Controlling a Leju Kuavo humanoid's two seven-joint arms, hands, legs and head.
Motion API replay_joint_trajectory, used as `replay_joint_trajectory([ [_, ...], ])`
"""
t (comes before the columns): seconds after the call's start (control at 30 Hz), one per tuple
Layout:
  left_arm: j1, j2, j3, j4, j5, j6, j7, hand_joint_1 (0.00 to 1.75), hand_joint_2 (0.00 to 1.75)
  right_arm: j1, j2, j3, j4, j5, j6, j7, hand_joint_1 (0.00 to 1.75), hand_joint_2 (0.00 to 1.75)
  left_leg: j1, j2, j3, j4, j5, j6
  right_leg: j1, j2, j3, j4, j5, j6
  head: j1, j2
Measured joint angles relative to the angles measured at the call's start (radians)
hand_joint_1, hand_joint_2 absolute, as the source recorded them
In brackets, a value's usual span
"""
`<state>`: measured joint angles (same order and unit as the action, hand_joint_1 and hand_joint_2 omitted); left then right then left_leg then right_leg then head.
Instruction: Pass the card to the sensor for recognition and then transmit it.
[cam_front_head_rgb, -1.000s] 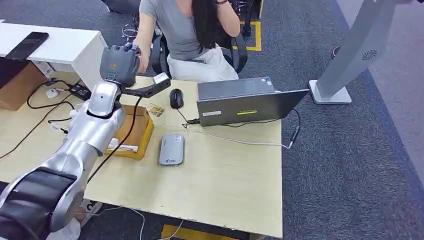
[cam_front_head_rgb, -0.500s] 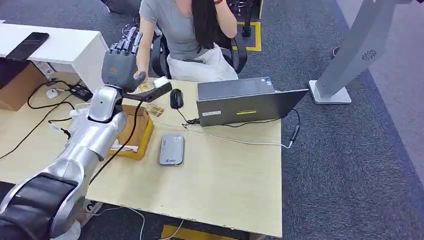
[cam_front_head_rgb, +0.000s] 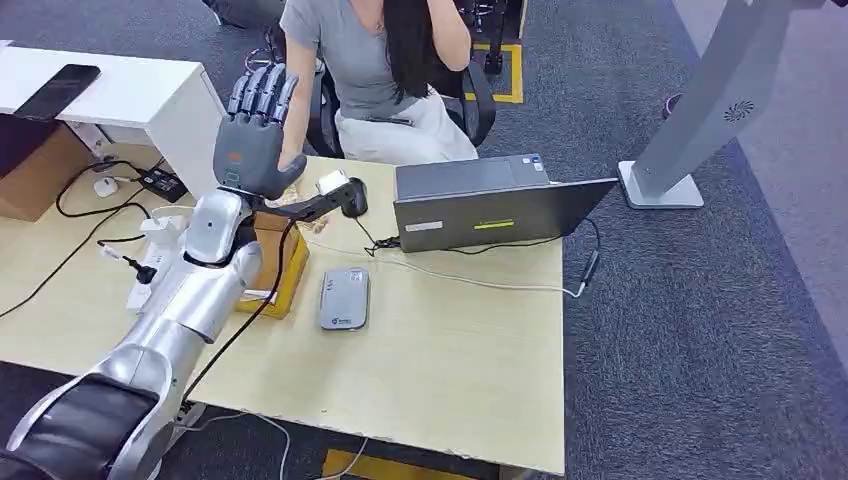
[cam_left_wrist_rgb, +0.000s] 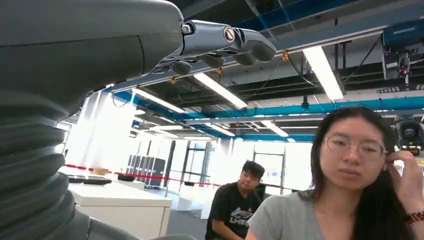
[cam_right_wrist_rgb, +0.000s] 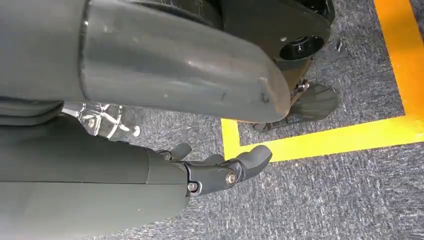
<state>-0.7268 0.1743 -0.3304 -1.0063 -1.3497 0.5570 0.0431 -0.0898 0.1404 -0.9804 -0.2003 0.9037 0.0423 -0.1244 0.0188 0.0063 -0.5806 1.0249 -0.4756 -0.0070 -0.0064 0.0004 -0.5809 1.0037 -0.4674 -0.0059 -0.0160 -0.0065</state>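
My left hand (cam_front_head_rgb: 255, 125) is raised above the table's far edge, fingers spread and pointing up, holding nothing. In the left wrist view its fingers (cam_left_wrist_rgb: 220, 42) stretch out with nothing between them. A seated person's forearm (cam_front_head_rgb: 293, 145) reaches down just behind that hand. Small tan cards (cam_front_head_rgb: 292, 198) lie on the table beside the cardboard box (cam_front_head_rgb: 285, 262), partly hidden by my wrist. The grey card sensor (cam_front_head_rgb: 344, 297) lies flat on the table, nearer than my hand. My right hand (cam_right_wrist_rgb: 220, 167) hangs over the carpet with nothing in it.
A laptop (cam_front_head_rgb: 480, 212) stands open right of the sensor, and a black mouse (cam_front_head_rgb: 354, 196) sits with its cable beside it. Cables and a power strip (cam_front_head_rgb: 150, 262) lie at the left. A white desk (cam_front_head_rgb: 120, 92) carries a phone (cam_front_head_rgb: 55, 90). A grey stand (cam_front_head_rgb: 700, 110) is far right.
My left hand has uncurled from a closed fist into spread, upright fingers, shifting slightly right. The person's hand, which touched mine, has drawn back behind it.
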Motion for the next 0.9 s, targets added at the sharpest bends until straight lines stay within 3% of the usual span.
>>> replay_joint_trajectory([
  [0.2,0.024,0.0,0.0,-0.038,0.015,-0.026,-0.002,0.0,1.75,0.003,0.0,0.0,0.0,-0.003,0.0,-0.003,0.0,0.0,0.0,0.0,0.0,0.0,0.0,0.0,0.0,0.0,0.0,0.0,0.0,0.0,0.0,0.0],
  [0.3,0.07,0.002,0.0,-0.103,0.058,-0.121,-0.008,0.0,1.75,0.005,0.0,-0.003,0.0,-0.026,-0.003,-0.007,0.0,0.0,0.0,0.0,0.0,0.0,0.0,0.0,0.0,0.0,0.0,0.0,0.0,0.0,0.0,0.0],
  [0.37,0.133,0.014,-0.006,-0.179,0.082,-0.207,-0.008,0.0,1.75,0.006,0.0,-0.012,0.0,-0.046,-0.005,-0.01,0.0,0.0,0.0,0.002,0.0,0.0,-0.002,0.0,0.0,0.001,0.0,0.0,0.0,0.0,0.0,0.0],
  [0.43,0.225,0.041,-0.01,-0.264,0.106,-0.252,-0.003,0.0,1.75,0.009,0.0,-0.027,0.0,-0.068,-0.013,-0.014,0.0,0.0,0.0,0.004,0.0,-0.001,-0.002,0.001,0.0,0.003,0.0,0.0,-0.001,0.0,0.0,0.0],
  [0.67,0.653,0.171,-0.001,-0.571,0.163,-0.275,0.002,0.0,1.75,0.029,0.002,-0.088,0.0,-0.104,-0.019,-0.025,0.0,0.0,0.0,0.009,0.003,-0.001,-0.008,0.0,0.0,0.008,0.0,0.0,-0.007,-0.001,0.0,0.0],
  [0.77,0.747,0.204,0.035,-0.632,0.196,-0.31,-0.021,0.0,1.75,0.029,0.002,-0.103,-0.001,-0.104,-0.02,-0.027,0.0,0.0,0.0,0.007,0.002,-0.001,-0.008,-0.001,0.0,0.005,0.0,0.0,-0.008,-0.001,0.0,0.0],
  [0.9,0.799,0.217,0.084,-0.655,0.207,-0.339,-0.037,0.0,1.75,0.028,0.002,-0.113,-0.002,-0.102,-0.021,-0.027,0.0,0.0,0.0,0.005,0.002,-0.001,-0.008,-0.001,0.0,0.003,0.001,0.0,-0.008,-0.001,0.0,0.0],
])
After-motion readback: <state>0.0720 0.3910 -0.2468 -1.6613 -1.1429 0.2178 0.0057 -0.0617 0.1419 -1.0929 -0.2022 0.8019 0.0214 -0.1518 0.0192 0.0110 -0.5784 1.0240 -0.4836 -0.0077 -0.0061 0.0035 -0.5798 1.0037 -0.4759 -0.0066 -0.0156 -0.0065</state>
